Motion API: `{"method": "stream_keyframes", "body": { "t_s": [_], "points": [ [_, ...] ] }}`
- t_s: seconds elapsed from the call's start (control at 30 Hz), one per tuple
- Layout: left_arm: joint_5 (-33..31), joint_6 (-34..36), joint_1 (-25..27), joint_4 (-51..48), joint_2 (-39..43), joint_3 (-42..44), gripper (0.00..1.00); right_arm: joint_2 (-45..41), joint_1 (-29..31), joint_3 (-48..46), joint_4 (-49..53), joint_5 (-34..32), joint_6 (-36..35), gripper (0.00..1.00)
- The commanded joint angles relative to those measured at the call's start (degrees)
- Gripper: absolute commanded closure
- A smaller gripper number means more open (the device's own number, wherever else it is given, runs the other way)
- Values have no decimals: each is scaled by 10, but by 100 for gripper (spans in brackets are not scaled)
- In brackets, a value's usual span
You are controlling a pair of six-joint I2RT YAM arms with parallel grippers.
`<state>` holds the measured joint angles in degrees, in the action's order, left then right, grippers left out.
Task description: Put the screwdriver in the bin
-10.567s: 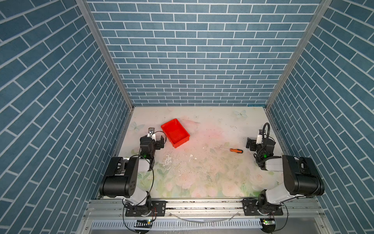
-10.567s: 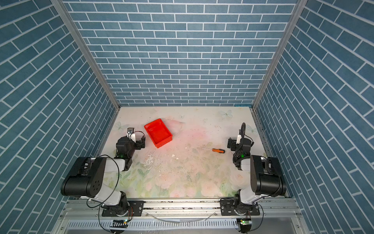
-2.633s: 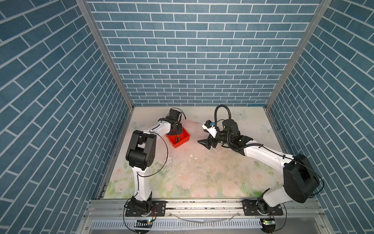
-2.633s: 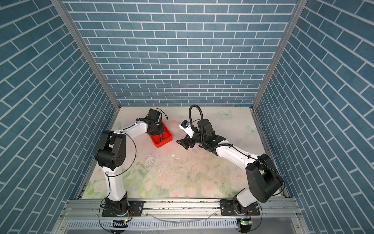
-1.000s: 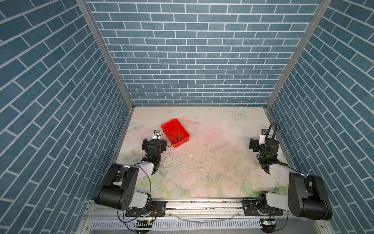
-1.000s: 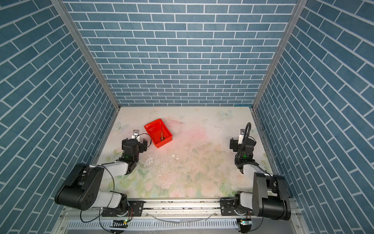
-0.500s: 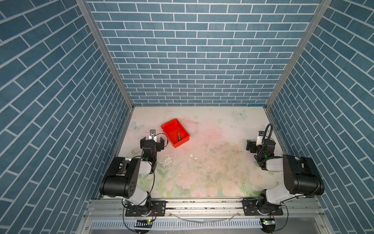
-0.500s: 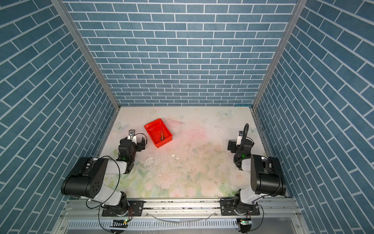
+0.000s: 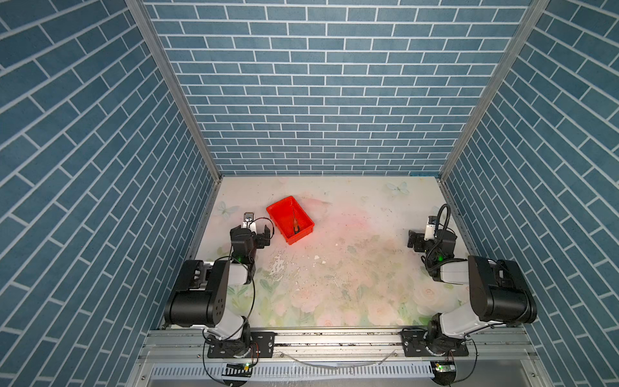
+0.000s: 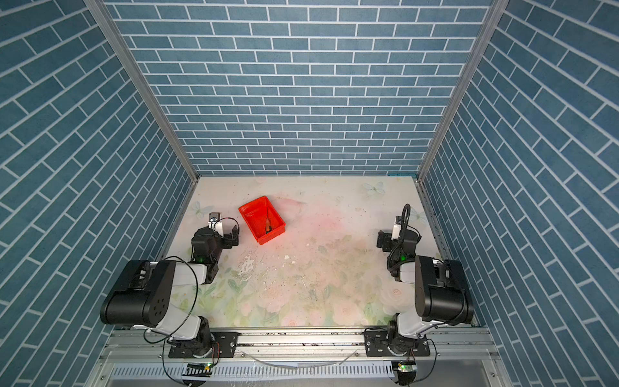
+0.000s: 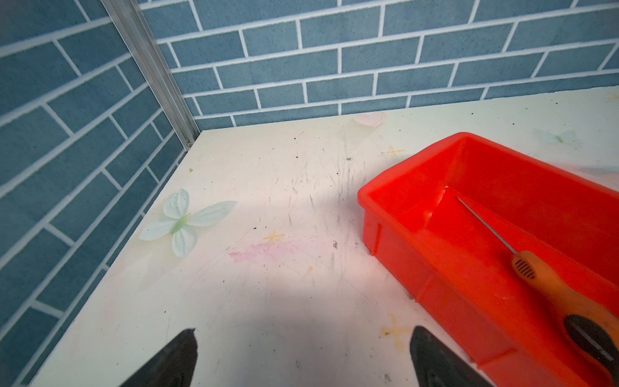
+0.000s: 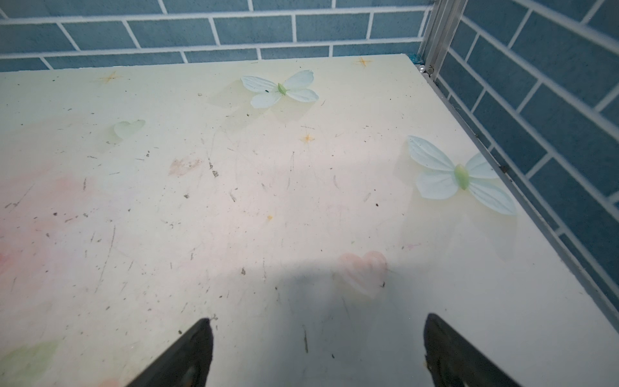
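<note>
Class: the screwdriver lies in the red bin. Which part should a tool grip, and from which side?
Probably the thick orange handle of the screwdriver, from above, jaws across it: it lies down inside the bin, whose walls block side approaches; the shaft is thin.

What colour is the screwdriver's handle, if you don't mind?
Orange with a black insert; the screwdriver shows best in the left wrist view.

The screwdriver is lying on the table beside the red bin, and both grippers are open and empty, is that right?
Not quite: the screwdriver lies inside the bin, on its floor, not beside it, as the left wrist view shows. The left gripper and right gripper are open and empty.
</note>
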<state>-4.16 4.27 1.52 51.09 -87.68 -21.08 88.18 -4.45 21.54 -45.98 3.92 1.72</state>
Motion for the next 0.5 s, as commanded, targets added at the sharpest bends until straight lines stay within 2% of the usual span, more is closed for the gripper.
{"method": "stream_keyframes", "body": {
  "t_s": [0.0, 0.47],
  "points": [
    [7, -5, -2, -3, -1, -6, 0, 1, -2, 17, -21, 7, 15, 2],
    [2, -2, 2, -5, -1, -7, 0, -1, -1, 15, -24, 5, 15, 1]
  ]
}}
